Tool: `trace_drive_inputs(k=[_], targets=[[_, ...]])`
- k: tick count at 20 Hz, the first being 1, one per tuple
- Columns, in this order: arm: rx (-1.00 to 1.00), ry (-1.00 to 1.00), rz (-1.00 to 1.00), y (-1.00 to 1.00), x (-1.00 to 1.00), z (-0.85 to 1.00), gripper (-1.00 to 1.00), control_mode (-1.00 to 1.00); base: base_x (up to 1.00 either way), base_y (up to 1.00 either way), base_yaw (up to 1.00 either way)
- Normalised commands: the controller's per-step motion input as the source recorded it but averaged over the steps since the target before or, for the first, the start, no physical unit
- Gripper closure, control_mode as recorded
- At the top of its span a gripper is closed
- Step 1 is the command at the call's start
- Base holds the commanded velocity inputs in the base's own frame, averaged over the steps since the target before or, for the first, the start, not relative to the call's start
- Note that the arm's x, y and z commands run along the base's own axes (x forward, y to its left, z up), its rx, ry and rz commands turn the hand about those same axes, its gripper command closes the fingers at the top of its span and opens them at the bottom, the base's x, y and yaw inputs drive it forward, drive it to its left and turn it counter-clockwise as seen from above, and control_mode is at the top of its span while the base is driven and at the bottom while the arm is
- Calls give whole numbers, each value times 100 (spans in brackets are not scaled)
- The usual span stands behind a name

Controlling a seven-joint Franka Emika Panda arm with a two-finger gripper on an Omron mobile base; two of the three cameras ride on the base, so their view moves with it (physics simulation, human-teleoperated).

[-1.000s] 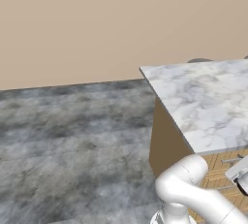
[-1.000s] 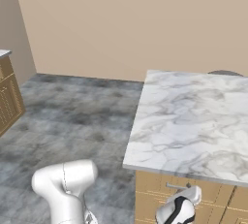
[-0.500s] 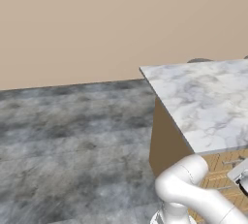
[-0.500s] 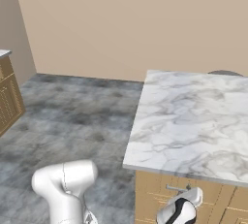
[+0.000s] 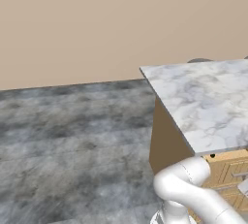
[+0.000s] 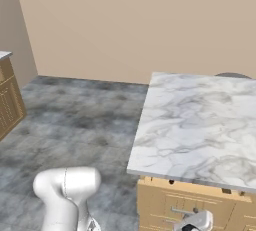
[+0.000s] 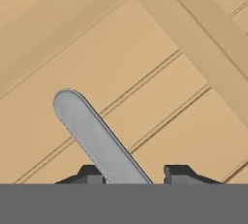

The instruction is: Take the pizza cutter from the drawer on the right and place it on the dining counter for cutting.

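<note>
A beige wall (image 5: 97,19) backs the room, and a mottled grey stone floor (image 5: 68,140) spreads out below it. The dining counter (image 6: 200,125), a white marble slab with grey veins, reaches in from the right of both base views and sits on light-wood cabinets (image 5: 167,140). At the far left edge of the right base view stands another wooden cabinet (image 6: 9,100) with a pale top. The white arm (image 5: 193,194) rises at the bottom of the left base view and bends toward the cabinet front under the marble slab. In the right base view its shoulder (image 6: 65,190) is at lower left, while the hand (image 6: 195,221) sits low against the panelled front just below the slab's near edge. There the drawer (image 7: 145,97) shows its honey-coloured front, slightly open, crossed by grooves. A silvery bar handle (image 7: 94,138) runs slantwise across that front in the hand view and passes between the two dark fingertips. The gripper (image 7: 131,174) is pinched onto this handle, one tip on each side of the bar. The pizza cutter cannot be seen in any of the views.
</note>
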Motion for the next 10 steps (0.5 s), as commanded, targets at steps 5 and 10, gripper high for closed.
trace_drive_inputs(k=[5, 10], targets=[[0, 0, 0, -32, -94, -4, 100, -100, 0, 0, 0], [0, 0, 0, -19, -87, -9, 100, -100, 0, 0, 0]])
